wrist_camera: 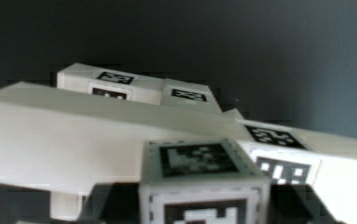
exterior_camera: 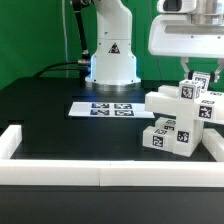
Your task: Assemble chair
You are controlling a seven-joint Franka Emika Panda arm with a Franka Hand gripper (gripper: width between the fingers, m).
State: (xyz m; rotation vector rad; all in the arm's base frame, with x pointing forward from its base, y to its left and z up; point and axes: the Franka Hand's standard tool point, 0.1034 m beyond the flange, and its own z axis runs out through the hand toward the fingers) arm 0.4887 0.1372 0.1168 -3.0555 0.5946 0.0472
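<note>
Border rails (exterior_camera: 100,173) up front; behind, gripper (exterior_camera: 196,76) clamped on chair (exterior_camera: 180,115) upright, probably steadying for seating.

White arm (exterior_camera: 112,40), black triangle mark, cable

Exterior view: my two-finger gripper (exterior_camera: 199,70) is cut at the frame top; the fingertips show above the chunky white plastic tagged chair blocks (exterior_camera: 180,118), closed on a tagged one at the top. Wrist view: blurred, tag patterns illegible, blocks (wrist_camera: 139,125) cropped by the edges.
</note>
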